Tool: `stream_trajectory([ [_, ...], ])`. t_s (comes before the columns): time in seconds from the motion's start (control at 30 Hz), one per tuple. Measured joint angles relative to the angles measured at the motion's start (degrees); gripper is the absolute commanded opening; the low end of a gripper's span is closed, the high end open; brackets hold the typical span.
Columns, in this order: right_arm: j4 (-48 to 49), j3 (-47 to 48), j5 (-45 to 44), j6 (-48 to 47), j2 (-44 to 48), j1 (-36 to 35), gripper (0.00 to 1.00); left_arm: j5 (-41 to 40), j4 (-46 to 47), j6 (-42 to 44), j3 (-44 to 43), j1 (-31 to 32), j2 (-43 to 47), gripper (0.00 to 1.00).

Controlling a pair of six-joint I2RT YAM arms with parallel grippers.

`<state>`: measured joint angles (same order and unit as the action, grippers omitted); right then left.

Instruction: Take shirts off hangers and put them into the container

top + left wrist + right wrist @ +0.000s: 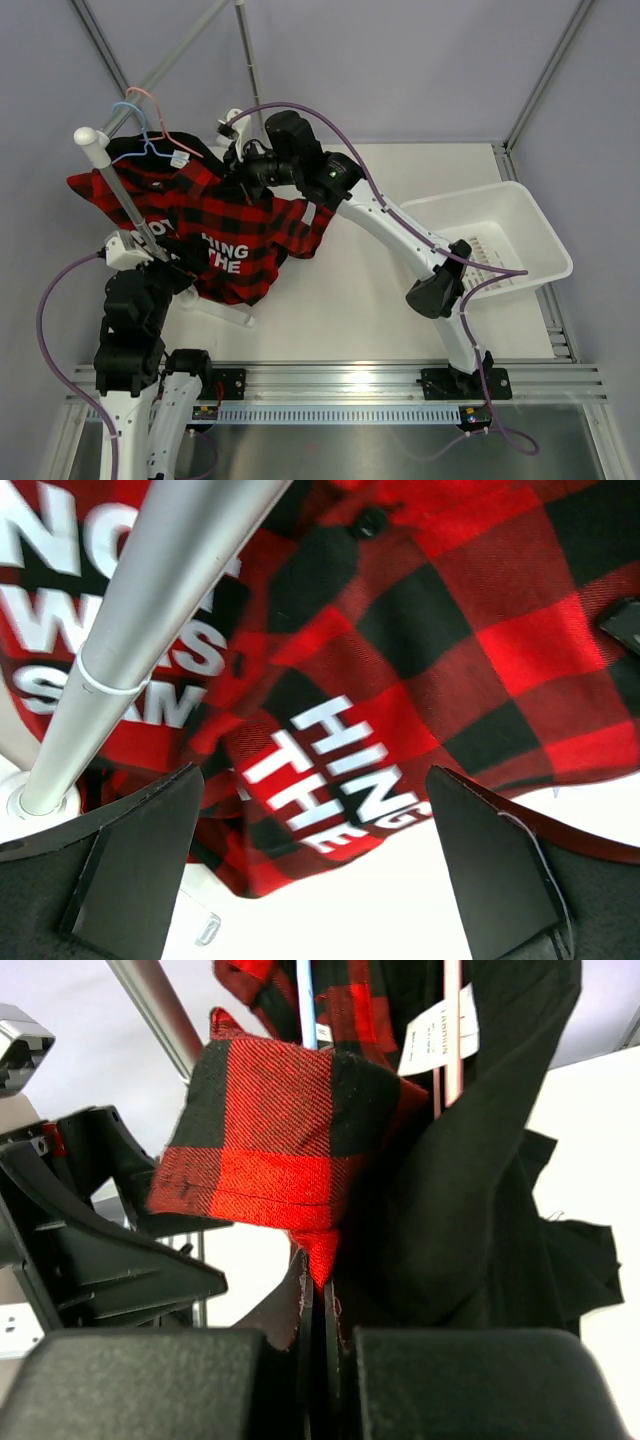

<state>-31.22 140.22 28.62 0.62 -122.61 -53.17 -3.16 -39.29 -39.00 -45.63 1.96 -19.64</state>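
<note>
Open white tabletop (340, 290) separates the slotted white plastic basket (520, 280), at the right edge, from the woven red-and-black plaid shirt (250, 225) hanging at left. Beside a smooth black shirt (470, 1190), the right gripper (320, 1300) pinches a plaid corner. The left gripper (310, 780) gapes wide near the lettered hem.

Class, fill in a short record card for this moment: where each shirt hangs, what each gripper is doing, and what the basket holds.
plaid shirt: hanging at the rack pole, not in the basket
black shirt: hanging beside the plaid shirt
hangers: blue hanger and pink hanger, both among the shirts
right gripper: shut on a fold of the plaid shirt
left gripper: open, facing the plaid shirt's white lettering, holding nothing
basket: no shirt inside
</note>
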Motion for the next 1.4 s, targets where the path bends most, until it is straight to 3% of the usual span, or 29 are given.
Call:
stream_trajectory([
  [0.43, -2.1, 1.4, -2.2, -0.2, 4.2, -0.1, 0.0, 8.2, 5.3, 3.3, -0.7, 0.0, 0.8, 0.99],
  [0.7, -2.1, -2.3, -2.2, 0.1, 12.2, -0.2, 0.0, 14.2, 5.7, 5.6, -8.7, 0.0, -2.5, 0.98],
  [1.17, 1.8, -36.5, -4.1, 3.9, 31.5, -0.3, 0.0, 15.4, 4.7, 13.4, -43.1, 0.0, -23.9, 0.94],
  [1.27, 2.3, -40.9, -4.1, 5.9, 35.2, -0.8, 0.0, 15.5, 5.5, 14.1, -45.0, 0.0, -25.9, 0.91],
  [1.3, 2.6, -41.7, -4.1, 6.6, 36.3, -1.1, 0.0, 15.5, 5.5, 14.2, -44.8, 0.0, -26.3, 0.85],
  [1.4, 2.7, -42.4, -4.2, 8.0, 38.9, -2.2, 0.0, 16.0, 5.5, 14.2, -43.1, 0.0, -26.8, 0.84],
])
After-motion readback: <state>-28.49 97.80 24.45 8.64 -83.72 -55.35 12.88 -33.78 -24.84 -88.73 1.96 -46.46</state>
